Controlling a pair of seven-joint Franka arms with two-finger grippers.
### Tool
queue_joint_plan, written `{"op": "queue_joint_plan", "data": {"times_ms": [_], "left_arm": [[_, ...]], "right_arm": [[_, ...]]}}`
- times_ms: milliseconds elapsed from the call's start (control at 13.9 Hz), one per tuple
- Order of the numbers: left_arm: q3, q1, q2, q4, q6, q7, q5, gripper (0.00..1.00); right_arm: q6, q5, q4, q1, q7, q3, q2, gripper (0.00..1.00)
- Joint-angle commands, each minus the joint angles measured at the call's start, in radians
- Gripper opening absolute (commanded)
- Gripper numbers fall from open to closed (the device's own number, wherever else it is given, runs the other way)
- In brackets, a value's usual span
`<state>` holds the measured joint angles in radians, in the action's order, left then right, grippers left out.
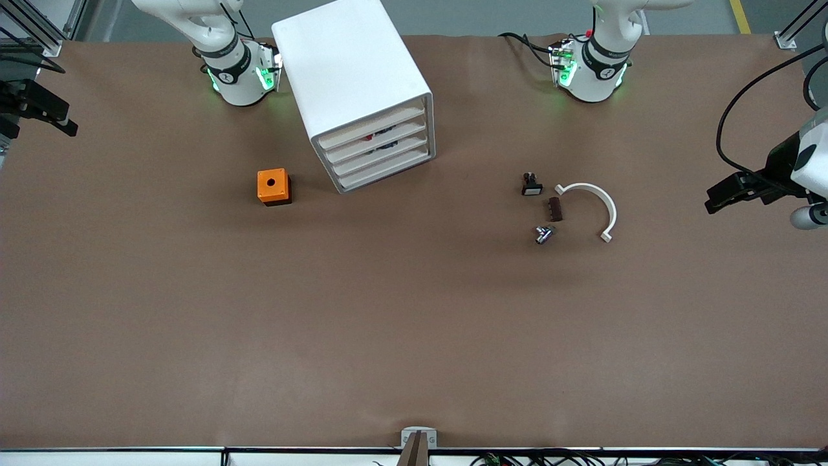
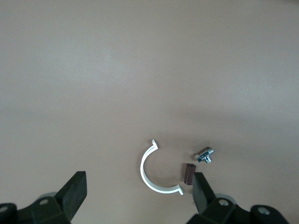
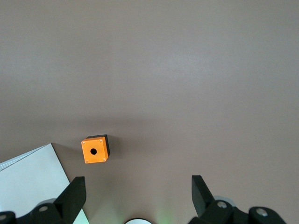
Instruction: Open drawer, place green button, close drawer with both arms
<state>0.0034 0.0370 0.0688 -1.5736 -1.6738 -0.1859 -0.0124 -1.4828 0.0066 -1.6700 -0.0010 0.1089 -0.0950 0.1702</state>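
While both arms wait, cabinet (image 1: 362,90) drawers' contents show only as specks

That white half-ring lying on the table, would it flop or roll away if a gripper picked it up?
The white half-ring probably stays stiff: it holds a clean, even arc in both views. It lies flat, so rolling seems unlikely. Its thin band looks light and may skid on the table if nudged.

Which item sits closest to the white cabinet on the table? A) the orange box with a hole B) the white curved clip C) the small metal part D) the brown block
A: the orange box sits right beside the cabinet, toward the right arm's end of the table, while the white curved clip, the small metal part and the brown block are grouped well away, toward the left arm's end.
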Motion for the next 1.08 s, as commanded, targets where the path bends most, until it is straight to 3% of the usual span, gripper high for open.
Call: {"op": "queue_joint_plan", "data": {"times_ms": [0, 1008], "left_arm": [[-0.01, -0.008, -0.017, 0.015, 0.02, 0.013, -0.004, 1.0], [-0.025, -0.003, -0.011, 0.096, 0.046, -0.006, 0.029, 1.0]], "right_arm": [[0.003, 0.013, -0.017, -0.008, -0.003, 0.008, 0.02, 1.0], [0.016, 0.013, -0.02, -0.01, 0.003, 0.008, 0.022, 1.0]]}}
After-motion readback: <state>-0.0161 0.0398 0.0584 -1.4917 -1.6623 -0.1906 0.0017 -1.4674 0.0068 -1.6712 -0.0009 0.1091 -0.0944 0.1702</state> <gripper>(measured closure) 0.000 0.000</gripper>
